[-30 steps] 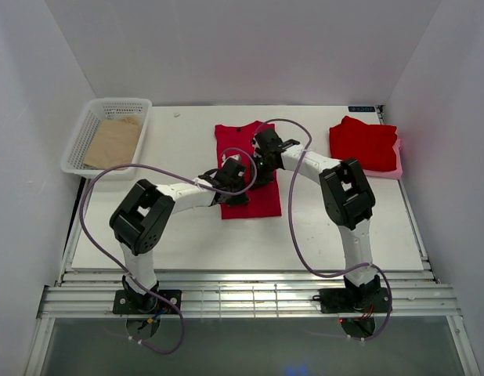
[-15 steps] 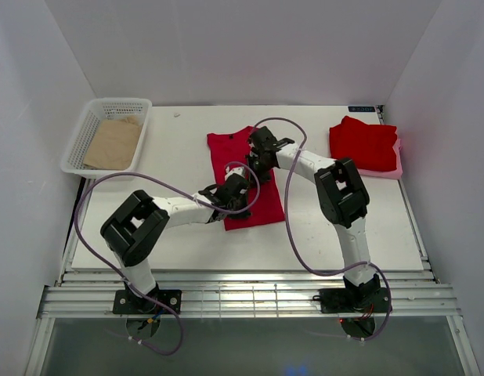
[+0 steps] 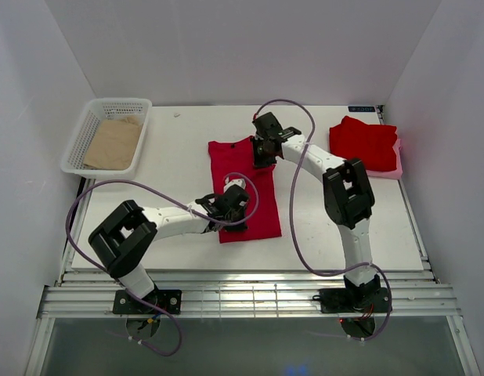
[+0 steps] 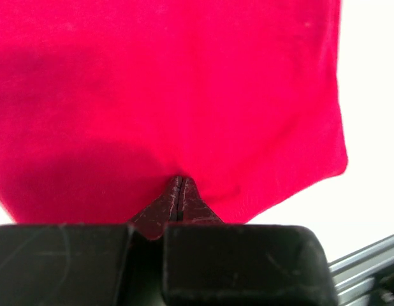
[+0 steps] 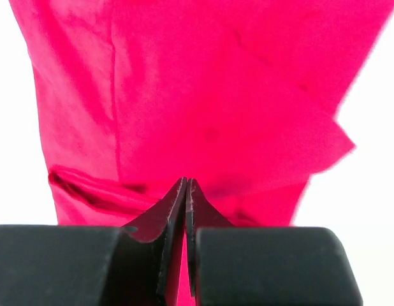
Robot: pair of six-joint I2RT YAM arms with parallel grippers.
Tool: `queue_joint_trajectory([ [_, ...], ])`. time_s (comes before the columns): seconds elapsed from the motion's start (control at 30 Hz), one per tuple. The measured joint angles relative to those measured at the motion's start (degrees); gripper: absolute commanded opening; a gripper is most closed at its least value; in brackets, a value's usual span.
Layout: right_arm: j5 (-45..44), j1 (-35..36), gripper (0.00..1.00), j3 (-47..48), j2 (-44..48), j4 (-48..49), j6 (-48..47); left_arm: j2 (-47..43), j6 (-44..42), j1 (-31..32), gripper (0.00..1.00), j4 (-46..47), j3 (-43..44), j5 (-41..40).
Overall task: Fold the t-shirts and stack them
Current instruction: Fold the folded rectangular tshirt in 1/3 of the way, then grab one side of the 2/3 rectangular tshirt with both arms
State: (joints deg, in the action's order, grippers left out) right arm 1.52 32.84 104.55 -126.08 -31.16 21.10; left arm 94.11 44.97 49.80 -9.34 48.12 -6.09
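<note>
Top external: basket (image 3: pixel 76 153) far left holds tan sheet (image 3: pixel 113 143). Red shirt (image 3: pixel 256 196) mid table (image 3: pixel 171 164); left gripper (image 3: pixel 232 207) pinches its near part, right gripper (image 3: pixel 261 153) its far end. Second shirt (image 3: pixel 363 143) folded far right on pink piece (image 3: pixel 396 169).

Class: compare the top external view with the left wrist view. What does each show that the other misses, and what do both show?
Only the top view: the basket, the folded red stack and the right pincer. Only the left wrist view: the left pincer close up, shut on the cloth's edge. Both: the spread t-shirt on the white table.
</note>
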Motion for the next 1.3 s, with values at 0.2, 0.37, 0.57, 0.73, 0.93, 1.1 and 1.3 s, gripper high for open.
queue_joint_trajectory([
  [0.2, -3.1, -0.2, 0.36, -11.47, 15.63, -0.5, -1.84, -1.68, -2.64, 0.31, 0.09, -14.45, 8.26, -3.82],
  [0.37, -3.3, 0.35, 0.48, -22.62, 27.74, -0.35, -2.29, -9.18, -3.26, 0.31, 0.8, -20.13, 12.02, -8.2],
  [0.57, -2.84, 4.0, 0.51, -39.69, 32.96, -2.16, -1.01, -15.32, -0.46, 0.31, 0.84, -24.11, 5.79, -9.55],
  [0.73, -2.4, 6.49, 0.51, -48.81, 35.34, -3.23, 1.57, -12.72, 1.92, 0.31, 0.84, -27.45, -1.62, -7.19],
  [0.93, -2.4, 7.65, 0.5, -51.25, 37.27, -2.32, 3.98, -11.1, 2.69, 0.31, 0.83, -27.5, -3.8, -5.25],
  [1.1, -1.09, 8.24, 0.5, -51.54, 37.27, -0.92, 5.07, -10.93, 2.95, 0.31, 0.82, -25.99, -3.78, -4.98],
  [1.3, 0.11, 8.9, 0.49, -51.54, 36.76, 0.24, 5.53, -10.93, 4.02, 0.31, 0.82, -24.63, -3.78, -5.09],
])
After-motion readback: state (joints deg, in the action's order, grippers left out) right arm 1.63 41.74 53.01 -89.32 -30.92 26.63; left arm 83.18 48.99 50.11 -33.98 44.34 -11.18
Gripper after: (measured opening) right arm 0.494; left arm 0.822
